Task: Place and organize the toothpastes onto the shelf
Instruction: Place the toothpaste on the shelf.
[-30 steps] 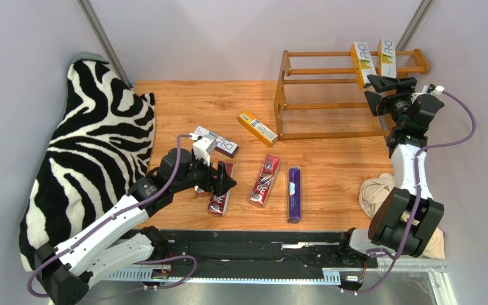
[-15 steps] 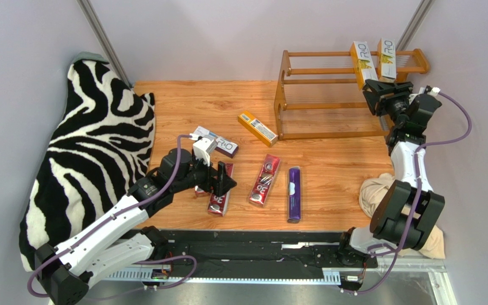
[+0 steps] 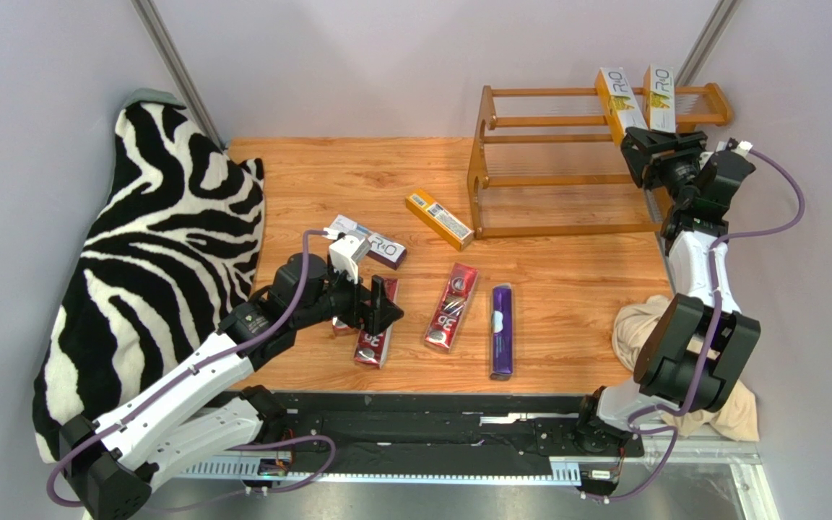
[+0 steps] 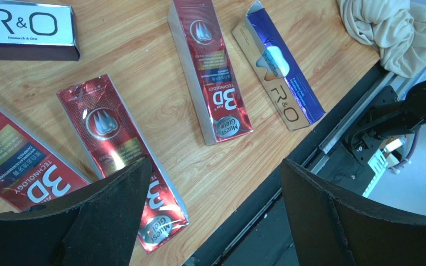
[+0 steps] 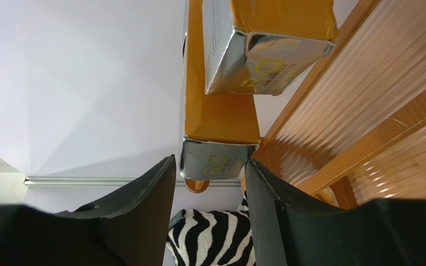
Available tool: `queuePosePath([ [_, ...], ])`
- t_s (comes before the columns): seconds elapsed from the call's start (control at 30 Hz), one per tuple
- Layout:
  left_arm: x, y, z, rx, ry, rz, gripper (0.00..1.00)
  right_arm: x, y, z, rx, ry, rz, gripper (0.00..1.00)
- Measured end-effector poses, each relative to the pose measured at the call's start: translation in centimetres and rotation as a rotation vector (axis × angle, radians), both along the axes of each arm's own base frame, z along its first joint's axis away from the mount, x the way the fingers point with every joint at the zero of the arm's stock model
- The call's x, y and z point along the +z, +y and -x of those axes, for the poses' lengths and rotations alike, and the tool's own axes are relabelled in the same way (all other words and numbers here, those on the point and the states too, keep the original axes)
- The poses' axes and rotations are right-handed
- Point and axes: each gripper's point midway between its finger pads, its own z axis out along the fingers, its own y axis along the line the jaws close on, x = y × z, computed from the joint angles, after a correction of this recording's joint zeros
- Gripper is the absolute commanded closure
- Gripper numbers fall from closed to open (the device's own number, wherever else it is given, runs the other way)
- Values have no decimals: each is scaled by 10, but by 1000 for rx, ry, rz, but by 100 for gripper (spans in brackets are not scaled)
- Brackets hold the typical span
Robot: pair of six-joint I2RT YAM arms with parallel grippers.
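Three red cartons [image 4: 215, 72] flat on the surface [image 4: 143, 55], directly beneath left end effector [image 4: 215, 183], spread wide for a pickup. Beyond, atop the shelf [image 5: 365, 111]: right end effector [image 5: 209, 166] pinching the end of an orange-yellow carton [image 5: 218, 119], probably to square it beside its twin [image 5: 265, 61].

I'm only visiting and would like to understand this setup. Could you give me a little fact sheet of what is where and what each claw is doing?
Shelf: wooden rack, far right of the table
Top tier: two white-and-yellow cartons
Right gripper: closed on the end of one of them
Left gripper: open, empty, above the red cartons
Loose on table: three red cartons, one purple carton, one white-and-purple carton, one orange carton
Also there: zebra cloth, beige cloth
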Motion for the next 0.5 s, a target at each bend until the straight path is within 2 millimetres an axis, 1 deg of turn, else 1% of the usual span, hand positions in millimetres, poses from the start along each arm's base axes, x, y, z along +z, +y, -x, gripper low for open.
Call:
queuePosePath([
  [0.13, 0, 0, 0, 0, -1, 1, 5, -3, -2, -4, 0, 4, -3, 47],
  [0.2, 0, 0, 0, 0, -1, 1, 5, -7, -2, -5, 2, 11, -7, 45],
  [0.23, 0, 0, 0, 0, -1, 1, 5, -9, -2, -6, 4, 15, -10, 39],
  [0.27, 0, 0, 0, 0, -1, 1, 5, -10, -2, -7, 8, 16, -12, 27],
  [0.33, 0, 0, 0, 0, -2, 2, 5, -10, -1, -8, 14, 14, -21, 15],
  [0.37, 1, 0, 0, 0, -3, 3, 5, -8, -1, -7, 19, 6, -18, 7],
  [0.47, 1, 0, -1, 0, -3, 3, 5, -4, 1, -7, 31, -15, -5, 1],
  [0.5, 1, 0, -1, 0, -3, 3, 5, -3, 2, -7, 33, -19, -3, 0],
])
